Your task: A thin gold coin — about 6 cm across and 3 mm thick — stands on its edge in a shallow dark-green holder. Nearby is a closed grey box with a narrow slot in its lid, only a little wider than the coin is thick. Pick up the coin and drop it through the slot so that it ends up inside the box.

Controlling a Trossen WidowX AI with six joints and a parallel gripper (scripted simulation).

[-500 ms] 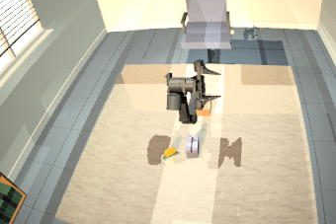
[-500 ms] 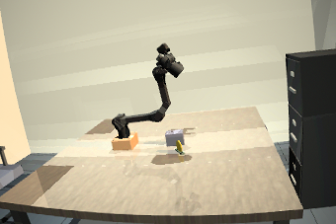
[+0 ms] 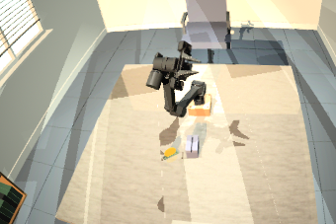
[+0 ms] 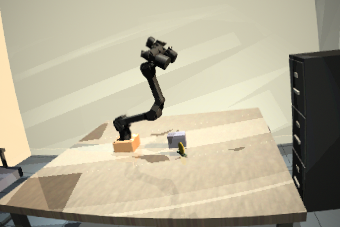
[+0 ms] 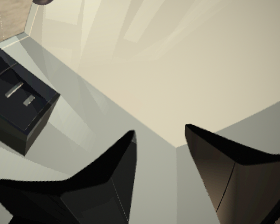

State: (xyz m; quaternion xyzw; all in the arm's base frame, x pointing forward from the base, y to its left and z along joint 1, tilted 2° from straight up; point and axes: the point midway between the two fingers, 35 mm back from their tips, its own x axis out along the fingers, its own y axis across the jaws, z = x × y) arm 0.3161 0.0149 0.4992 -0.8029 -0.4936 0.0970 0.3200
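Black jaws of the arm's parallel-jaw gripper (image 5: 159, 185) stand partly spread with nothing between them, raised high above the table (image 4: 235, 175) and aimed at the wall. Far below, the thin gold coin (image 4: 181, 147) stands on edge in its shallow dark-green holder (image 4: 182, 154), just beside the closed grey box (image 4: 177, 138). Doing the reach well likely means widening the jaws, tipping the wrist downward, squaring the fingers to the coin's flat faces, then descending straight over its upper edge
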